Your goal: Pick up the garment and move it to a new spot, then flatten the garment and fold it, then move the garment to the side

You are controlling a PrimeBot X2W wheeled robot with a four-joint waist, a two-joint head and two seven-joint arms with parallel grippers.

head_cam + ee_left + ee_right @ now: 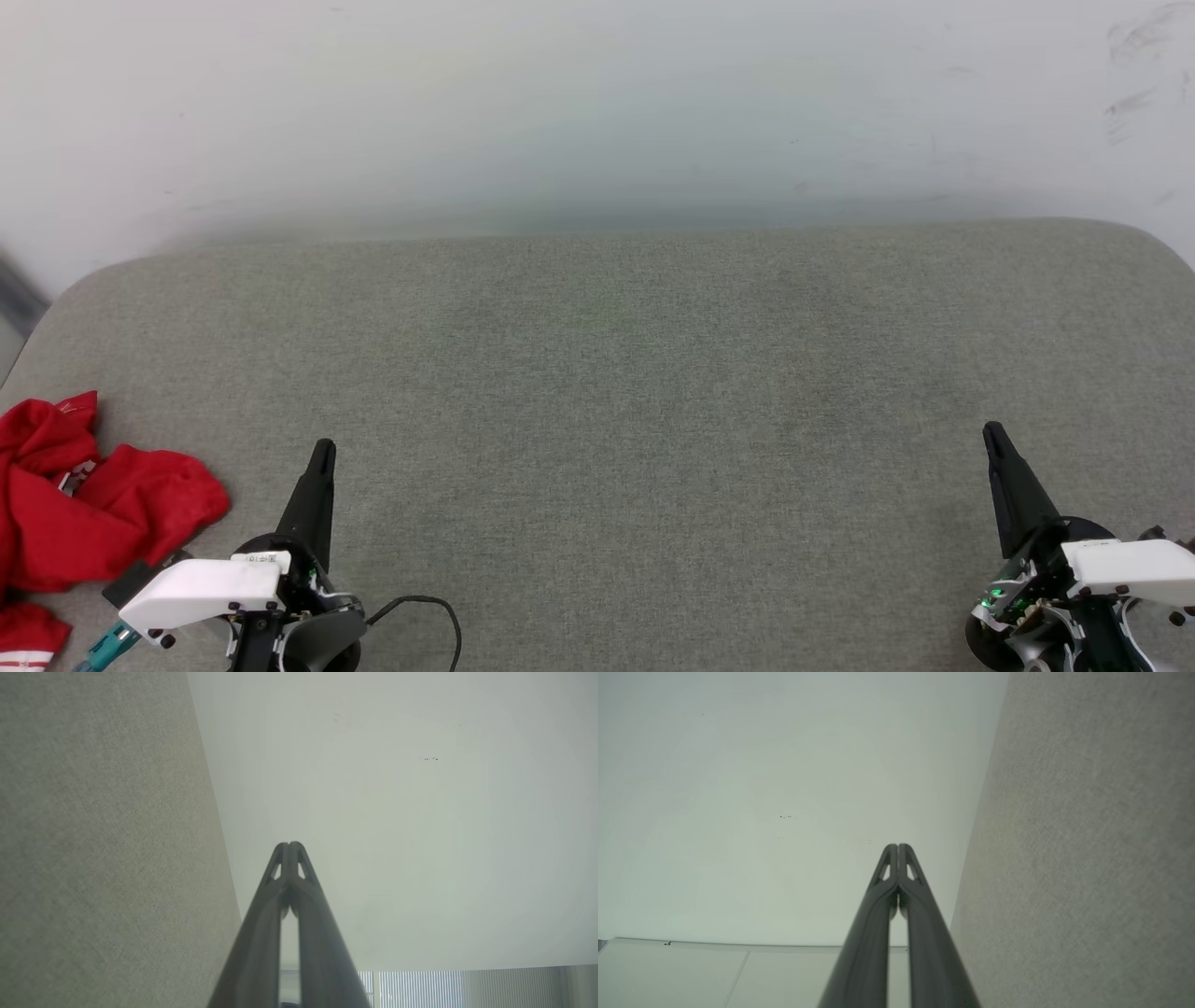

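A white wall (560, 112) rises behind a broad grey fabric-covered pad (616, 373) with rounded far corners. The garment (84, 513), red and crumpled, lies heaped at the pad's near left edge. Just beside it is the left gripper (323, 453), and by the near right corner the right gripper (991, 434). Both point toward the far edge, fingers pressed together, holding nothing.

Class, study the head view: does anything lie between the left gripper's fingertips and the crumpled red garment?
Nothing visible does. The garment lies crumpled at the lower left of the grey surface. The shut left gripper sits beside it, with bare grey fabric between them.
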